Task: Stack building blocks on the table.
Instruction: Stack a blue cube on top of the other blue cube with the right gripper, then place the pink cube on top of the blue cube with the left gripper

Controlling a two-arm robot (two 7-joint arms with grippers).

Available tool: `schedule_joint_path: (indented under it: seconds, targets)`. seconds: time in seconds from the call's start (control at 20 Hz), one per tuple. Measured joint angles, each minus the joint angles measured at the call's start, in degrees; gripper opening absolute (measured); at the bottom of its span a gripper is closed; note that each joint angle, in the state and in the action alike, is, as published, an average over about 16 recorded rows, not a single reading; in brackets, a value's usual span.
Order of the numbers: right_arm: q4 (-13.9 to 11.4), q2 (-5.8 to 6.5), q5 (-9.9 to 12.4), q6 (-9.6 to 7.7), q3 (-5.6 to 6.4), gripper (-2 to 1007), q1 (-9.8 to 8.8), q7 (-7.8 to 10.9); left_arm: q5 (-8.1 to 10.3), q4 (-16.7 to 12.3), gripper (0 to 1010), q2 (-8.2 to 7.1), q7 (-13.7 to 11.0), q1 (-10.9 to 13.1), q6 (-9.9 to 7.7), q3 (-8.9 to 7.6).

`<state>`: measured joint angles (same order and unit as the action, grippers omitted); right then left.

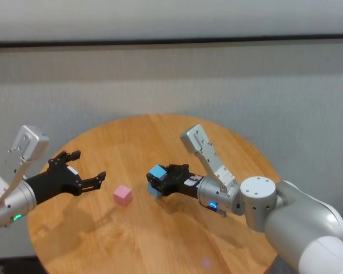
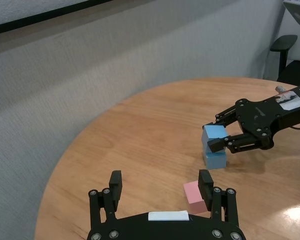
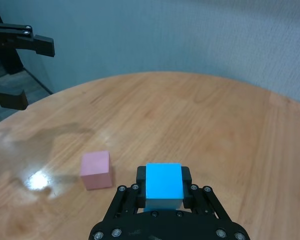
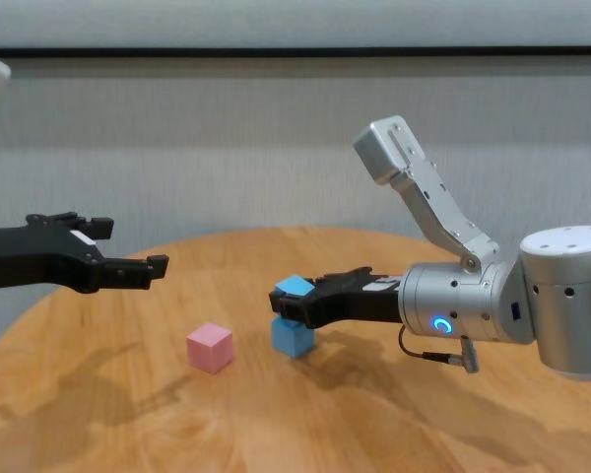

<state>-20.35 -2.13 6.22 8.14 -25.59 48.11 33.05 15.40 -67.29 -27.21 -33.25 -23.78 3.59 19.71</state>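
My right gripper is shut on a light blue block and holds it on top of the second light blue block, a little off-centre, near the middle of the table. The chest view shows the upper block over the lower one. The right wrist view shows the held block between the fingers. The pale pink block lies alone to their left. My left gripper is open and empty, hovering left of the pink block.
The round table's rim curves close behind the left gripper. A grey wall stands behind the table. A dark office chair shows far off in the left wrist view.
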Motion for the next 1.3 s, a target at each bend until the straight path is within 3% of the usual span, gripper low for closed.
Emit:
schedule_joint_path:
  seconds: [0.4, 0.8, 1.05, 1.3]
  targets:
    - [0.88, -0.32, -0.68, 0.14, 0.75, 381, 0.46, 0.35, 0.0, 0.0, 1002, 0.0, 0.0, 0.0, 0.0, 0.0]
    - [-1.19, -0.12, -0.99, -1.19, 1.32, 501, -0.32, 0.65, 0.0, 0.0, 1002, 0.0, 0.0, 0.0, 0.0, 0.0]
    - [-6.59, 1.24, -1.1, -3.24, 1.61, 638, -2.28, -0.51, 0.0, 0.0, 1002, 0.0, 0.0, 0.0, 0.0, 0.0]
    - [-17.15, 4.67, -0.9, -6.05, 2.4, 793, -6.16, -2.77, 0.0, 0.0, 1002, 0.0, 0.0, 0.0, 0.0, 0.0]
